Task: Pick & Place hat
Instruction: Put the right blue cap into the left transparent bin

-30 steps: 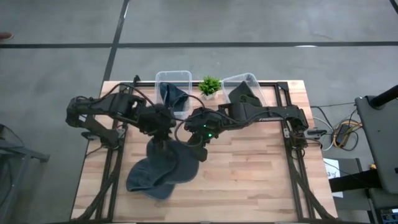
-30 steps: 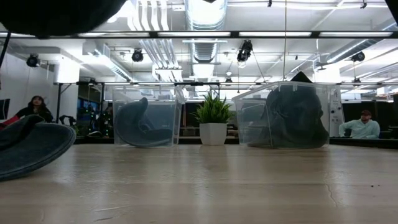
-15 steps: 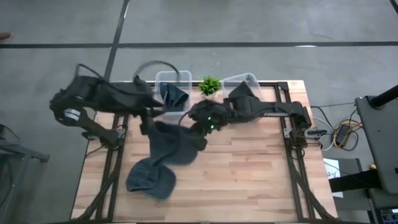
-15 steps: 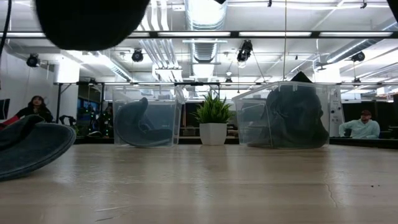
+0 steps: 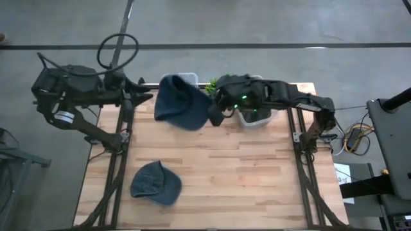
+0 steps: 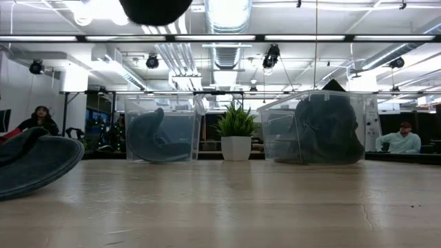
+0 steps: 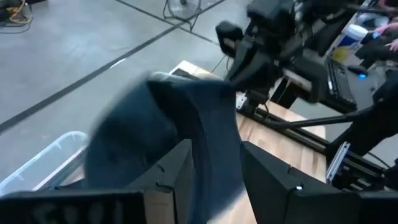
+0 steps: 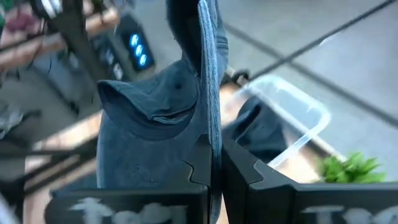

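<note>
A dark blue hat hangs in the air over the far left clear bin, and it shows as a dark blob at the top of the low view. My left gripper is part open by its left side and my right gripper is shut on its right side. A second blue hat lies flat on the table near the left front, also seen in the low view. The left bin holds another dark hat. My left gripper holds nothing between its two fingers, coming level from the table's left. The hat is lifted clear and spreads away beyond the fingers. My right gripper pinches the hat's right edge between its two fingers, coming from the table's right. The cloth runs on past the fingers; the crown and brim sag to one side, clear of the table.
A small potted plant stands between the two bins at the far edge. The right clear bin holds dark hats. Bare wood stretches across the table's middle and right. People sit in the room behind.
Both grippers rose and moved toward the far edge, the right one carrying the upper hat with it. It was lifted off the table and off the hat beside it, which stayed. The left arm swung back toward the left far corner, and the hat now hangs above the left bin.
</note>
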Robot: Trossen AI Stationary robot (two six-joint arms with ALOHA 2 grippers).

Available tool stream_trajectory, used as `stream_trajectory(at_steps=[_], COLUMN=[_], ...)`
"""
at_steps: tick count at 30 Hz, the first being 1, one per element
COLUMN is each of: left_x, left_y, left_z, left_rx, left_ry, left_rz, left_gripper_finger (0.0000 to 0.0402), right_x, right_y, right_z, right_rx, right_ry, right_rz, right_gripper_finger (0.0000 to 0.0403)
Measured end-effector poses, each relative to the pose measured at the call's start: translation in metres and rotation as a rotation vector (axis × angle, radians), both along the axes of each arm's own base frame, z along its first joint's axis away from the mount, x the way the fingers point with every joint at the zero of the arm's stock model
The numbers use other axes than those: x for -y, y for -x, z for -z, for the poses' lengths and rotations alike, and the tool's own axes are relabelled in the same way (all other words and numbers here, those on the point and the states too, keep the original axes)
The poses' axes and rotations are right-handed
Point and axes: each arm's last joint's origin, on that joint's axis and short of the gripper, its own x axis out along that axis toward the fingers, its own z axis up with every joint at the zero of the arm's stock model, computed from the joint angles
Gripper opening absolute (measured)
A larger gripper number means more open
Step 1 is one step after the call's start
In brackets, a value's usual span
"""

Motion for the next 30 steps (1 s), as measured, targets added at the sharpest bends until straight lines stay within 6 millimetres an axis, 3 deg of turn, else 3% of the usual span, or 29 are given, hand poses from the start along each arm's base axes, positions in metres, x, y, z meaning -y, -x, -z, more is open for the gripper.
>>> stream_trajectory(at_steps=[10, 15, 21, 30], left_x=[-0.003, -0.003, -0.003, -0.002], left_y=[0.011, 0.013, 0.012, 0.004], left_z=[-0.004, -0.006, -0.007, -0.02], left_rx=[0.051, 0.077, 0.128, 0.302], left_ry=[0.0, 0.016, 0.126, 0.245], left_rz=[-0.053, -0.059, -0.098, -0.117], left_gripper_finger=[0.0129, 0.0129, 0.0129, 0.0129], right_x=[0.005, 0.006, 0.0, -0.004], right_y=[0.041, 0.053, 0.045, 0.01], right_z=[-0.052, -0.074, -0.082, -0.075], right_rx=[0.246, 0.388, 0.461, 0.525], right_ry=[0.163, 0.213, 0.315, 0.4], right_rz=[0.159, 0.171, 0.139, 0.157], right_gripper_finger=[0.0008, 0.0008, 0.0008, 0.0008])
